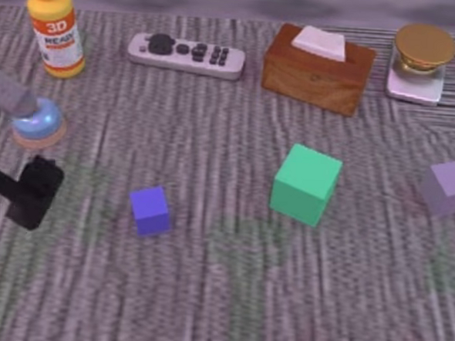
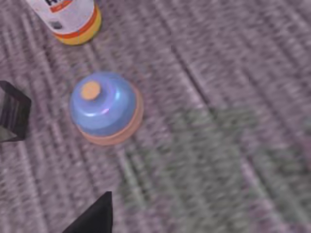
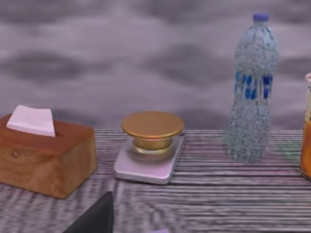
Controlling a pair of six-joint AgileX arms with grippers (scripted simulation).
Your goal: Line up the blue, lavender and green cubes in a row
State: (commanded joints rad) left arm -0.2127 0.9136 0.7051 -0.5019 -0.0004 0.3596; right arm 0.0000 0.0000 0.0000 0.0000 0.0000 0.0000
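Looking down from the top view, you are seeing the three cubes lying well apart and not yet in a row: the blue cube [image 1: 149, 210] is sitting left of centre, the green cube [image 1: 306, 184] right of centre, and the lavender cube [image 1: 449, 187] at the picture's right edge. Your left gripper [image 1: 30, 192] is hanging at the far left, beside a blue bell [image 1: 37, 122] and well short of the blue cube; you cannot tell how wide it is standing. A yellow bottle [image 1: 57, 27], a remote [image 1: 186, 55], a tissue box [image 1: 319, 66] and a gold-topped scale [image 1: 419, 62] are lining the back. Moving to the left wrist view, you are looking at the bell [image 2: 106, 108] and the bottle's base [image 2: 68, 19], with dark finger parts at the border and no cube showing. Turning to the right wrist view, you are facing the tissue box [image 3: 43, 154], the scale [image 3: 151, 145] and a water bottle [image 3: 252, 87]; only one dark finger tip is showing, so that gripper's opening is unreadable too. Judging the risks, the left arm is sitting close enough to the bell to knock it while swinging toward the blue cube.
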